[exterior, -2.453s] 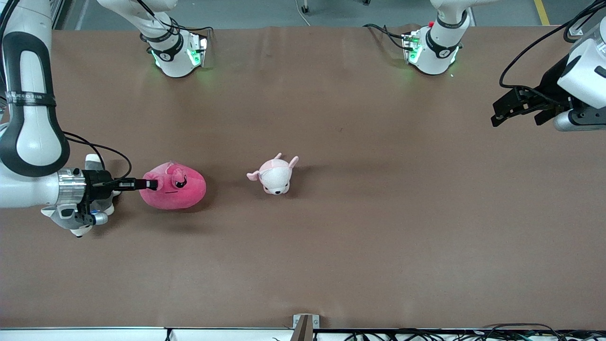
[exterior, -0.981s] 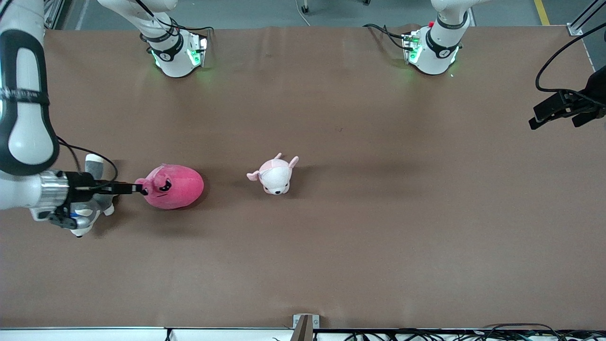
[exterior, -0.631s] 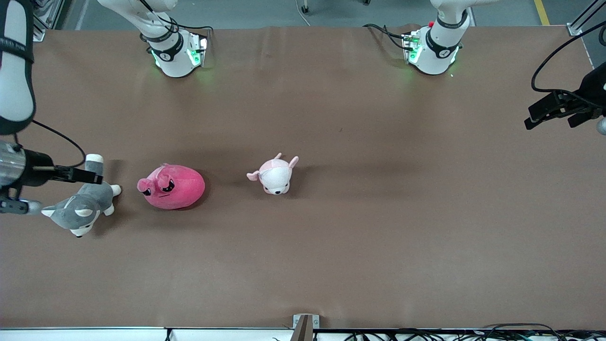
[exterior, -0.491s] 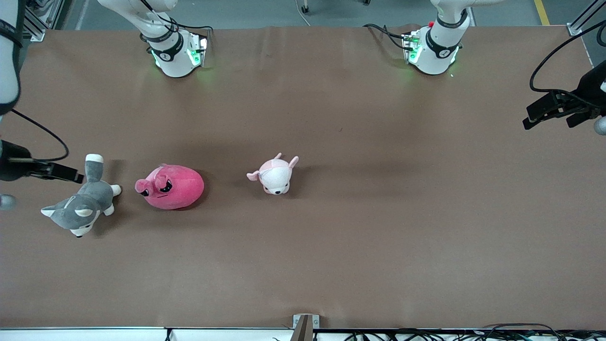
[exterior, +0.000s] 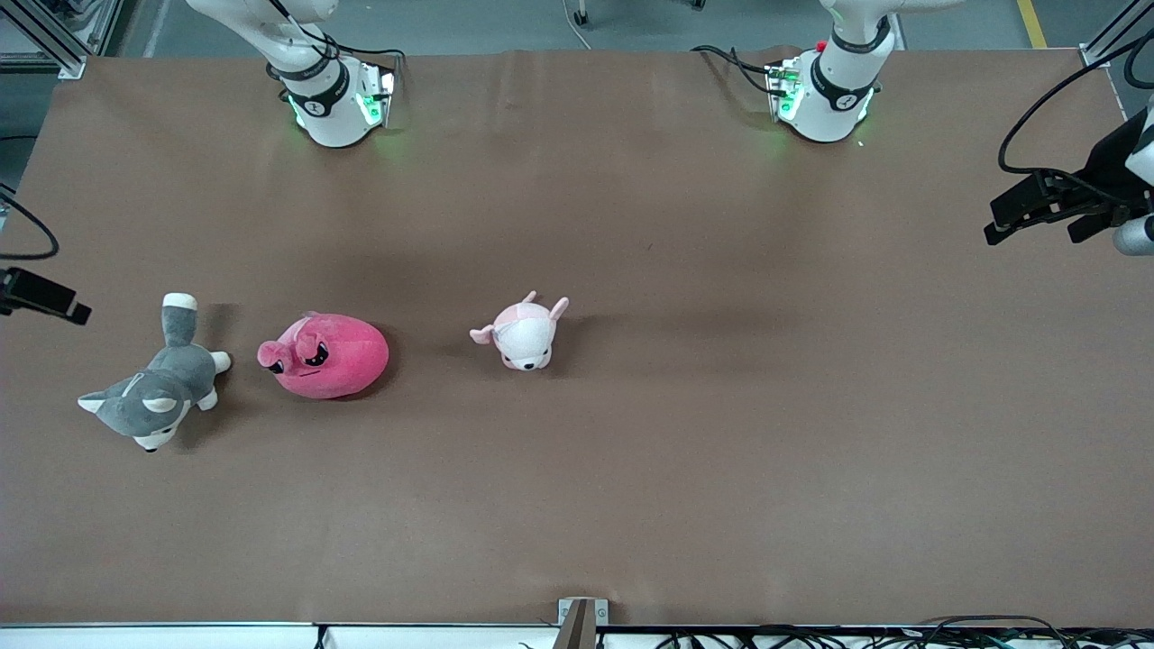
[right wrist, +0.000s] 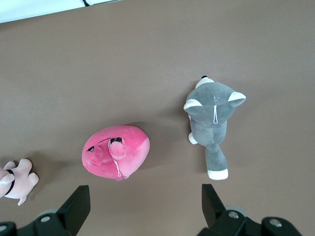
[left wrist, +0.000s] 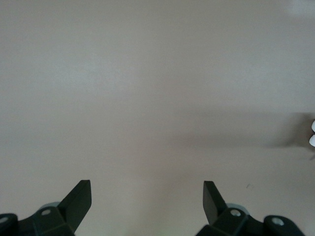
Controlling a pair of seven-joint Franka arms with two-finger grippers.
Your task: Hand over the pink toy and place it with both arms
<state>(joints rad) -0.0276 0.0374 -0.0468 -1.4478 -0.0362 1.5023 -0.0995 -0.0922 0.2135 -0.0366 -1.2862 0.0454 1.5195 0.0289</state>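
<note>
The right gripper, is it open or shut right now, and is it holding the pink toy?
Open and empty: the right gripper has its fingers spread wide, and the pink toy lies free on the table.

On my feed I see a deep magenta-pink toy point(exterior: 326, 355) with black eyes and a lighter snout, a grey husky plush point(exterior: 153, 395) with white paws, ear tips and tail tip, a pale pink-and-white plush animal point(exterior: 523, 333), a plain brown worktop point(exterior: 685, 424), and white arms with dark grey bands.

We see a brown counter point(exterior: 721, 451) carrying three plush toys in a row: husky point(exterior: 153, 397), pink toy point(exterior: 329, 356), pale piglet point(exterior: 523, 333).
</note>
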